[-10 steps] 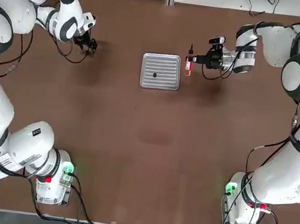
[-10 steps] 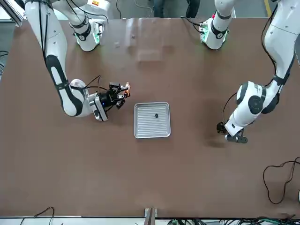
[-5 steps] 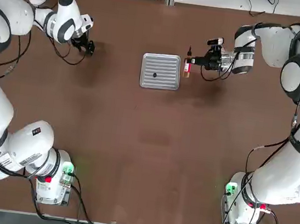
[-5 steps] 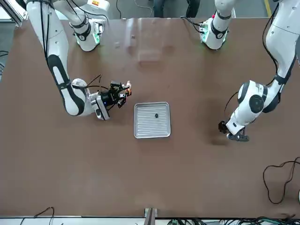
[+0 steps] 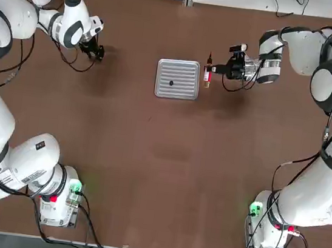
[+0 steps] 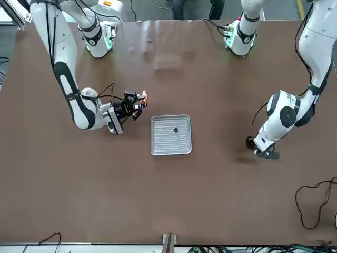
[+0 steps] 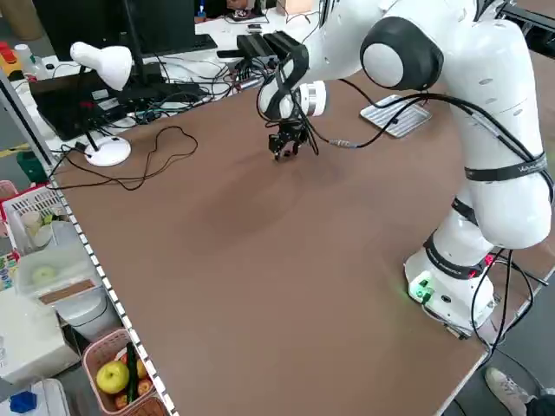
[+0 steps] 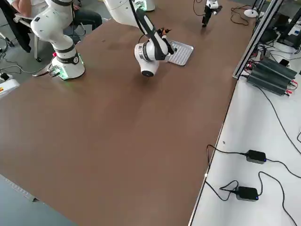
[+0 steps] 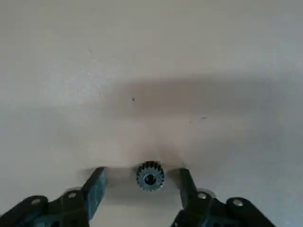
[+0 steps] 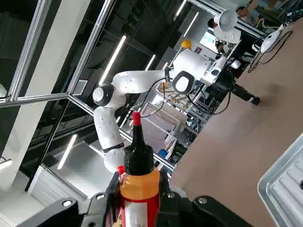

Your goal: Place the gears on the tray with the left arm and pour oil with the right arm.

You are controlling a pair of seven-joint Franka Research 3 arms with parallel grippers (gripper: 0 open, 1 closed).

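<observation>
Left gripper (image 9: 142,185): jaws parted, straddling a small dark toothed metal gear (image 9: 150,176) flat on the brown table (image 5: 167,161); no contact seen.
Right gripper (image 10: 137,196): clamped on a slim orange oil bottle (image 10: 138,182) with black nozzle cap, held just beside the tray.
Tray: ribbed square silver metal tray (image 5: 178,78) mid-table, one dark gear (image 5: 171,82) already on it.
Risk: gear judged liable to squirt or tip if pinched off-centre; bottle may drip early if tilted.
Writing: none legible.
</observation>
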